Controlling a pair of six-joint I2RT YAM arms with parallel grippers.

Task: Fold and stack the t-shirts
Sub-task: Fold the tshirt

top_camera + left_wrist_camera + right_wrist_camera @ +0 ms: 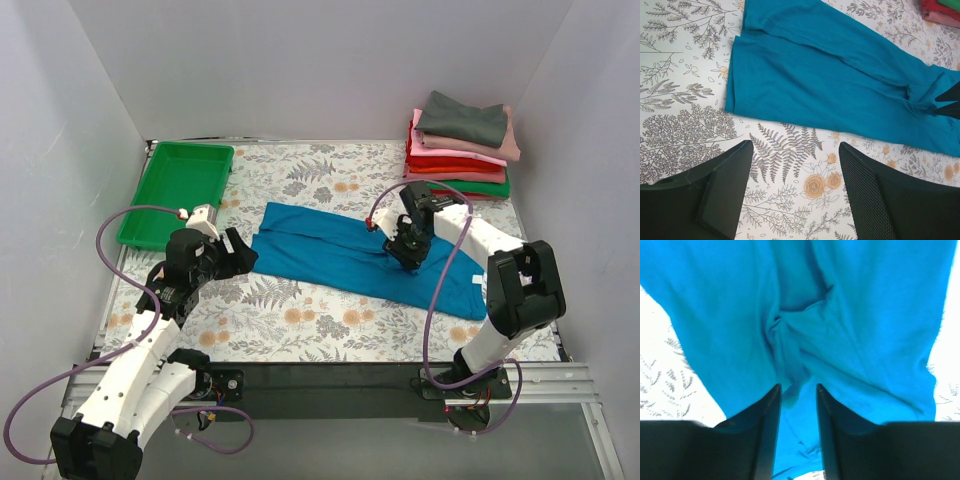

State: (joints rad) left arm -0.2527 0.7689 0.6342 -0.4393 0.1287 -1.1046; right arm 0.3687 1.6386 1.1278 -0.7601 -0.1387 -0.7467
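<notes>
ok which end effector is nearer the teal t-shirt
Right. The right end effector is on the teal t-shirt, letting go of a bunched fold of it. The left end effector is open over the tablecloth, just off the shirt's left end, not touching.

The teal-blue t-shirt (340, 255) is soft, matt cloth with small creases. The folded t-shirts (462, 148) are soft cloth too. The green tray (185, 175) is smooth, shiny plastic. The left claw (795, 148) has matt black fingers (720, 195), 1 with a bumpy face.

The t-shirt (340, 255) is teal-blue, the table cover (300, 320) fern-and-flower printed.
</notes>
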